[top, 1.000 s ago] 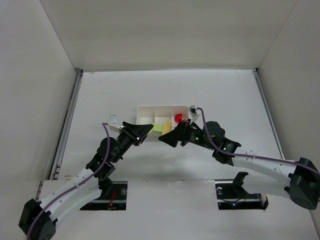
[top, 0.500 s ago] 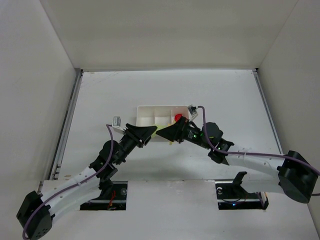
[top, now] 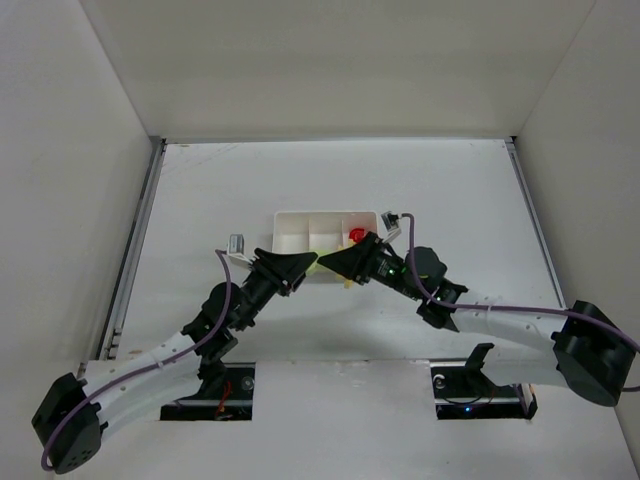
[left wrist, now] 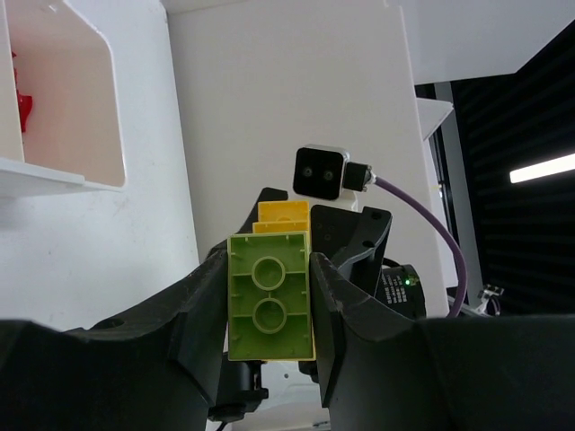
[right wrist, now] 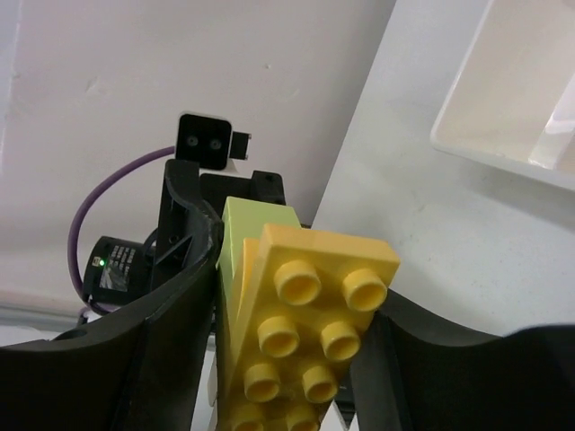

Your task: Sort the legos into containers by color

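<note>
Lego point(left wrist: 269, 310), green, clamped within left end effector point(left wrist: 269, 274).

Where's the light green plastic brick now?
Top view centre: green brick in the left gripper, against the right gripper's yellow plastic brick, by the white tray's near edge.

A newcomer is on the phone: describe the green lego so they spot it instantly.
Find the central white tray; on its near side the two grippers meet tip to tip. The left gripper pinches the green lego, the only green brick in view, pressed against the yellow lego in the right gripper.
</note>
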You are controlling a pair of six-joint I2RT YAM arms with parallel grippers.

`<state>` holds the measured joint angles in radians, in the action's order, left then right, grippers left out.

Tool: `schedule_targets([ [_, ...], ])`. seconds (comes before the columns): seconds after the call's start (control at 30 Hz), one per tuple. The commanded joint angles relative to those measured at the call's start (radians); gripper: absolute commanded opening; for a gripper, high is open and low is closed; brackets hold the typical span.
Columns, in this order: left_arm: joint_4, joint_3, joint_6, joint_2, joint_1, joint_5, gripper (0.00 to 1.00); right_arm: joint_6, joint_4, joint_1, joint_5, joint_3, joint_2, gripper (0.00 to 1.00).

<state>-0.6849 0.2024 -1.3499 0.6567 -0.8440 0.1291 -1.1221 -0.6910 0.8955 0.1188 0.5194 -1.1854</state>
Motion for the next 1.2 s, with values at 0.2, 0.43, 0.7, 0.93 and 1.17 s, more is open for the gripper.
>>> schedule_targets([
  [0.2,-0.085,-0.004,0.029,0.017,-0.037,0.035,0.19,-0.030,-0.130,-0.008,-0.057,-0.015,-0.006,0.34],
  [0.43,-0.074,-0.008,0.038,-0.009,-0.019,0.043,0.19,-0.030,-0.130,-0.008,-0.054,-0.025,0.000,0.32],
  [0.7,0.008,0.018,0.103,-0.025,0.081,0.026,0.19,-0.030,-0.119,-0.054,-0.035,-0.062,0.052,0.33],
  [0.93,0.336,0.184,0.293,0.128,0.217,0.061,0.19,-0.027,-0.119,-0.082,-0.010,-0.088,0.049,0.33],
  [1.17,0.441,0.340,0.497,0.309,0.224,0.185,0.22,-0.015,-0.119,-0.083,-0.007,-0.094,0.029,0.33],
])
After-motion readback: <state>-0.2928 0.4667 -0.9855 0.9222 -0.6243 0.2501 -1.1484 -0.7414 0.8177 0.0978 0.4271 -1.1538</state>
